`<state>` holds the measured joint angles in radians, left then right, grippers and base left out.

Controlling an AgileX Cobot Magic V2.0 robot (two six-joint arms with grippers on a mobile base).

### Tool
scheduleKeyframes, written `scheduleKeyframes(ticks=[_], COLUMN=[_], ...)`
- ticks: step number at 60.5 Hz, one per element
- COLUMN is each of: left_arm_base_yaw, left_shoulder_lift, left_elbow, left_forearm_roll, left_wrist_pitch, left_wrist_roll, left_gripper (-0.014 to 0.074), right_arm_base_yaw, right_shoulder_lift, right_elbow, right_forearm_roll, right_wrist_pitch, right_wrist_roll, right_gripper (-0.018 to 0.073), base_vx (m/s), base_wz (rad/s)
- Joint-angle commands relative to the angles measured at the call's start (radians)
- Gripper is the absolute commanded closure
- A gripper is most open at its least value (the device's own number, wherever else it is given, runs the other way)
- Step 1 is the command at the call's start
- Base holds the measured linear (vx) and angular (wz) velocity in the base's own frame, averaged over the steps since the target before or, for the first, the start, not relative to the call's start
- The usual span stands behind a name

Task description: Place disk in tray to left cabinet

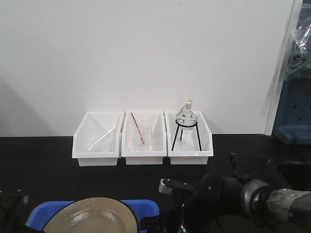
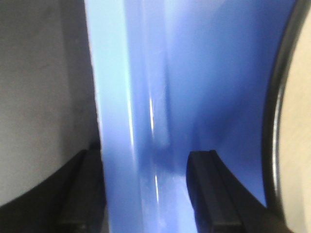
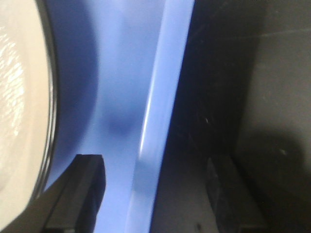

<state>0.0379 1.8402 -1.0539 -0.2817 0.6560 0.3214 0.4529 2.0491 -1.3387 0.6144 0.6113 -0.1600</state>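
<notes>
The disk (image 1: pixel 92 216) lay in the tray (image 1: pixel 146 206), so the loading part of the task was judged complete. The transfer to the cabinet was left to do, and no cabinet appeared in any view. The left claw (image 2: pixel 146 162) stood with its jaws apart, straddling the tray's left lip. The lip ran close against the outer finger (image 2: pixel 82 194), and a strip of tray floor showed before the inner finger (image 2: pixel 209 194). The disk's black rim lay just beyond that inner finger. The right claw (image 3: pixel 155 165) was likewise apart, the tray's right lip passing between its fingers and touching neither. The disk lay beyond its inner finger, and the black table (image 3: pixel 243 73) lay under its outer finger. Neither claw was seen clamped, so the step in hand was judged to be the two-sided grasp before lifting. The tray rested on the table. Three white bins (image 1: pixel 142 141) stood well ahead of both claws. Remaining steps: close both claws on the lips, lift level, and carry to the left cabinet.
</notes>
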Motion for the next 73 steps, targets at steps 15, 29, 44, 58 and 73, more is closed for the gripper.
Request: scheduleKeyframes(ticks=[15,29,44,58,73], left_arm_base_yaw=[-0.006,-0.006,-0.006,-0.006,-0.006], left_shoulder_lift=[-0.043,-0.022,-0.005,-0.005,-0.014], left_elbow=[-0.027,-0.027,-0.027,-0.027,-0.027], left_forearm_roll=[-0.066,-0.072,-0.16,-0.362,-0.576], left_wrist_pitch=[-0.029,-0.062,-0.052,0.053,0.158], left_wrist_roll=[0.001,0.002,0.011,0.114,0.198], left_gripper=[0.0105,0.0113,0.0284,0.0605,0.06], right_arm_base_yaw=[0.016,0.02,0.02,0.001,-0.036], right_shoulder_lift=[0.04,0.054,0.061,0.057,0.011], right_elbow=[-0.129,-0.137,-0.137,-0.137,-0.137], right_forearm_roll=[0.021,0.017,0.019,0.021,0.021], right_wrist_pitch=[0.048,0.07,0.08,0.076,0.087], right_wrist_roll=[0.029,0.06,0.173,0.181,0.176], right_gripper=[0.0064,0.0136,0.0406,0.0572,0.0569], base_vx=[0.0,0.0,0.0,0.0,0.0], base_wz=[0.0,0.0,0.0,0.0,0.0])
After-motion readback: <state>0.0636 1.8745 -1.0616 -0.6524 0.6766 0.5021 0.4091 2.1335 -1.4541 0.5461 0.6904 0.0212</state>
